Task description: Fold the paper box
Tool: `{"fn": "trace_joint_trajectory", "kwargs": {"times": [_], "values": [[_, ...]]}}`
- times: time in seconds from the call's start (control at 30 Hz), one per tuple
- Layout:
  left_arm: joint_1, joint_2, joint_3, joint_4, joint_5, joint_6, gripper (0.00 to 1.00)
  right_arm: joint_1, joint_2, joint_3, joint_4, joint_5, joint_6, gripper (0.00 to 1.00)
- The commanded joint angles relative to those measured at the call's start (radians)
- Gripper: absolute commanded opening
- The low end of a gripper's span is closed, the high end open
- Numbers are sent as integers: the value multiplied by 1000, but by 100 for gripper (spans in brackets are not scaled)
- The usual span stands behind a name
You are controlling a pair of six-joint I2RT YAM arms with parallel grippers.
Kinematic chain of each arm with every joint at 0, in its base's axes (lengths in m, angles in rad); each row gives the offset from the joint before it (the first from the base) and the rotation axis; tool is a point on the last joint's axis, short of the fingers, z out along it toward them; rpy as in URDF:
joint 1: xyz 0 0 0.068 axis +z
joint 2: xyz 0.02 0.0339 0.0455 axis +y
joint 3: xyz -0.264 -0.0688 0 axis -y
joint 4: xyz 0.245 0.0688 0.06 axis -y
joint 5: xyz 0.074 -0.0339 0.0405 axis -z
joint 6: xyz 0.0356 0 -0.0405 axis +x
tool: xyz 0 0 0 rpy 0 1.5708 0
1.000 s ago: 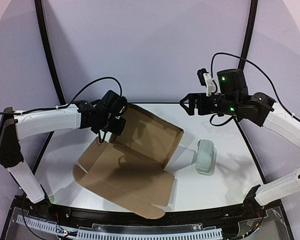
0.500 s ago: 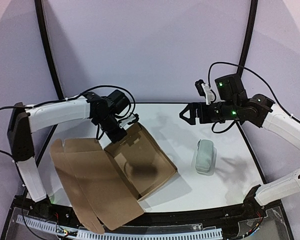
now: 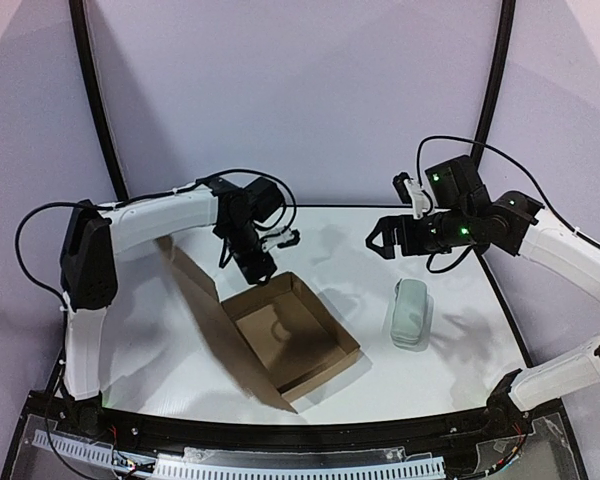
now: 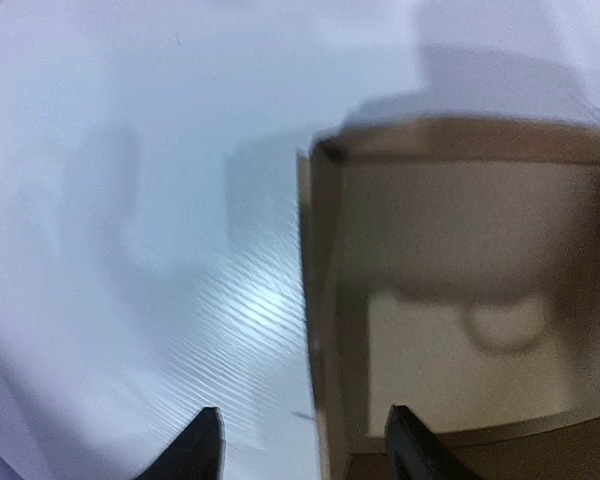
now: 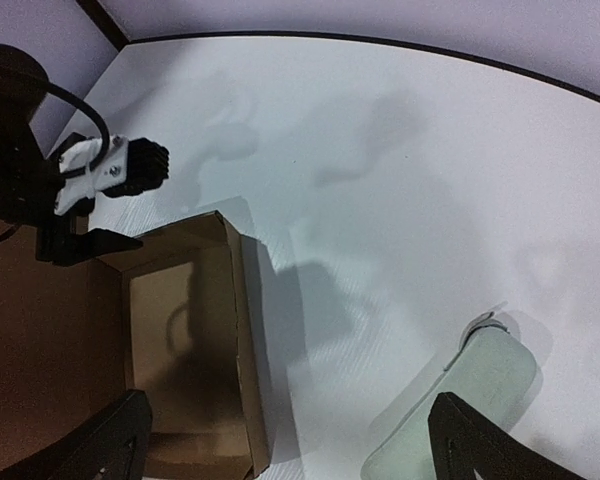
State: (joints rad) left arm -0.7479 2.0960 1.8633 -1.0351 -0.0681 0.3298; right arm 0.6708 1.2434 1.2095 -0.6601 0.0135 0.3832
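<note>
The paper box lies as a shallow brown tray in the middle of the table, its lid flap standing up along the left side. My left gripper hovers over the tray's far corner, open. In the left wrist view the box fills the right half, and its side wall runs between the spread fingertips of the left gripper without being pinched. My right gripper hangs wide open above the table, to the right of the box, holding nothing.
A small pale grey-green oblong object lies to the right of the box and also shows in the right wrist view. Black frame rails curve round the white table at the back and sides.
The left gripper, shut on the box wall before, has opened. The box has swung round onto the middle of the table, and its lid now stands up on the left. The right gripper barely moved.
</note>
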Motion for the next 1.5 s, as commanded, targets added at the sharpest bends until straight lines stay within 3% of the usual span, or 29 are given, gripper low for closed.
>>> {"fn": "trace_joint_trajectory", "kwargs": {"times": [0.0, 0.03, 0.07, 0.1, 0.27, 0.4, 0.57, 0.7, 0.73, 0.77, 0.87, 0.93, 1.03, 1.27, 1.43, 1.47], "values": [[6, -11, 174, -22, -15, -47, 84, -17, -2, -17, -10, 45, -18, 98], [6, -11, 174, -22, -20, -47, 84, -17, -1, -17, -9, 49, -21, 98], [5, -11, 230, -28, -32, -71, 95, -19, 4, -21, -6, 54, -32, 98], [5, -11, 289, -36, -38, -100, 98, -20, 8, -25, 2, 52, -39, 98], [5, -22, 544, -98, -107, -274, 99, -23, 15, -66, 49, -36, -110, 98], [5, -127, 535, -84, -177, -414, 99, -23, -26, -138, 90, -183, -231, 98], [4, -413, 278, -38, -392, -558, 99, 5, -127, -256, 111, -330, -328, 98], [5, -752, -30, -60, -653, -743, 99, 201, -163, -356, 106, -332, -302, 98], [5, -803, -91, -66, -673, -782, 99, 233, -169, -375, 102, -353, -285, 98], [5, -887, -247, -99, -694, -901, 99, 309, -179, -416, 93, -375, -253, 98], [6, -1045, -411, -191, -704, -1101, 99, 457, -174, -458, 97, -387, -185, 98], [6, -1109, -574, -232, -678, -1217, 99, 559, -125, -481, 183, -428, -181, 98], [6, -1155, -699, -230, -621, -1317, 99, 613, -14, -461, 298, -478, -222, 98], [5, -1166, -721, -303, -609, -1429, 99, 684, 365, -277, 551, -495, -221, 94], [6, -1162, -598, -534, -666, -1498, 99, 702, 565, -126, 765, -343, -87, 92], [6, -1169, -579, -599, -663, -1504, 99, 704, 615, -88, 831, -250, -36, 92]]}}
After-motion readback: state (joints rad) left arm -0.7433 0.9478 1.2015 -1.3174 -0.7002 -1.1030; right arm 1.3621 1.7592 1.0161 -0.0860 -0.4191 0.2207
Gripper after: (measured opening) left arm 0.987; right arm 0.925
